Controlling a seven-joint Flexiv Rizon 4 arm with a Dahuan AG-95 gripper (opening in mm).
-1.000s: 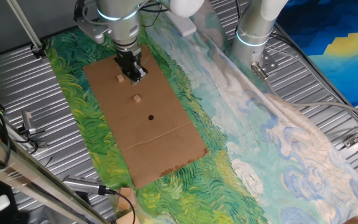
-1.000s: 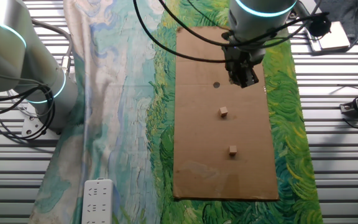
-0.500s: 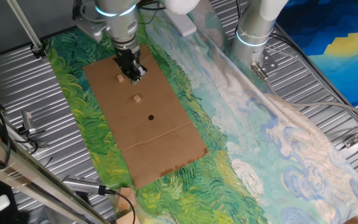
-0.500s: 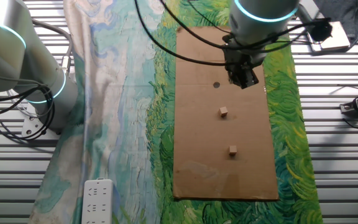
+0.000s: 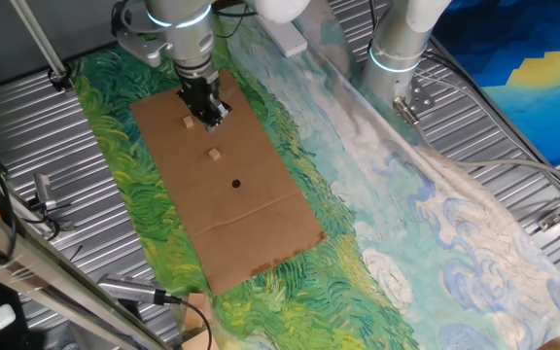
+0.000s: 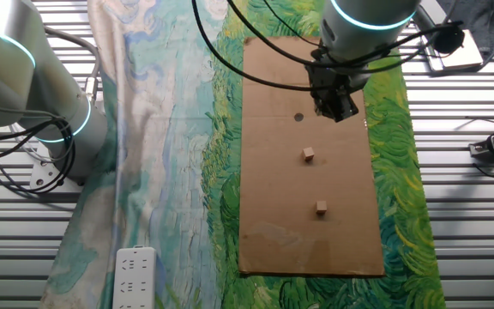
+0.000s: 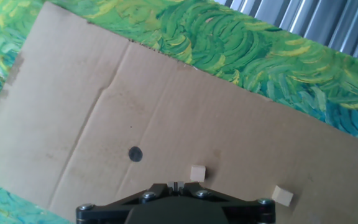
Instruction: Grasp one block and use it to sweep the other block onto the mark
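On the brown cardboard sheet (image 5: 224,185) sits the mark (image 5: 236,183), a small round black dot, also seen in the other fixed view (image 6: 298,118) and in the hand view (image 7: 135,154). Nothing covers it. Near the mark lies one tan cube, the near block (image 5: 214,154) (image 6: 308,154) (image 7: 197,173), apart from the dot and not touching it. The far block (image 5: 189,122) (image 6: 321,206) (image 7: 283,195) lies further along the sheet, well apart from the mark and apart from the first cube. Both cubes rest flat on the cardboard, nothing gripping them.

The pincer (image 5: 212,115) hangs over the cardboard; in one fixed view it appears just beside the far block, in the other fixed view (image 6: 337,107) it appears beside the mark, toward the sheet's edge. It holds nothing. The jaws are together, though the fixed views are too small to show it; the hand view shows the dark pincer at the bottom edge, its fingertips meeting.

The cardboard lies on a green swirl-pattern cloth (image 5: 134,194) (image 6: 401,172) (image 7: 260,56) spread on the ribbed metal bench (image 5: 27,126) (image 6: 470,223). A pale blue-white cloth (image 5: 436,224) (image 6: 161,154) adjoins the green one. A second robot arm (image 5: 397,39) (image 6: 24,86) stands off to the side. A white power strip (image 6: 134,276) lies on the pale cloth.
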